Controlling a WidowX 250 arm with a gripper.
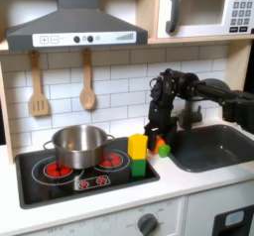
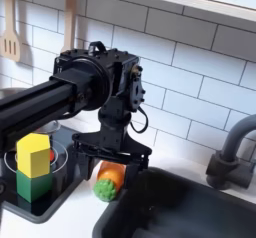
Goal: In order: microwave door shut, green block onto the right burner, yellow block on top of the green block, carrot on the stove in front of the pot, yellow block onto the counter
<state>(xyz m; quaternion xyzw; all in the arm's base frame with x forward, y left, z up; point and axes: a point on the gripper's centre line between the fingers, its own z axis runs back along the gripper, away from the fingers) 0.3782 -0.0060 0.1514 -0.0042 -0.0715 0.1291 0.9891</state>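
The microwave (image 1: 203, 10) at the upper right has its door shut. A yellow block (image 1: 137, 145) (image 2: 35, 154) stands on top of a green block (image 1: 138, 166) (image 2: 33, 186) on the stove's (image 1: 60, 188) right edge, beside the right burner (image 2: 10, 162). Just right of that stack, my gripper (image 1: 158, 134) (image 2: 108, 162) points down and is open at the carrot (image 1: 160, 145) (image 2: 108, 181), which is orange with a green end. The carrot lies on the counter strip between stove and sink. A steel pot (image 1: 77, 144) sits between the two burners, towards the back.
A dark sink (image 1: 213, 146) (image 2: 190, 207) with a grey faucet (image 2: 230, 157) lies to the right of the gripper in both exterior views. A spatula (image 1: 38, 86) and a wooden spoon (image 1: 87, 81) hang on the tiled wall under the range hood (image 1: 74, 22).
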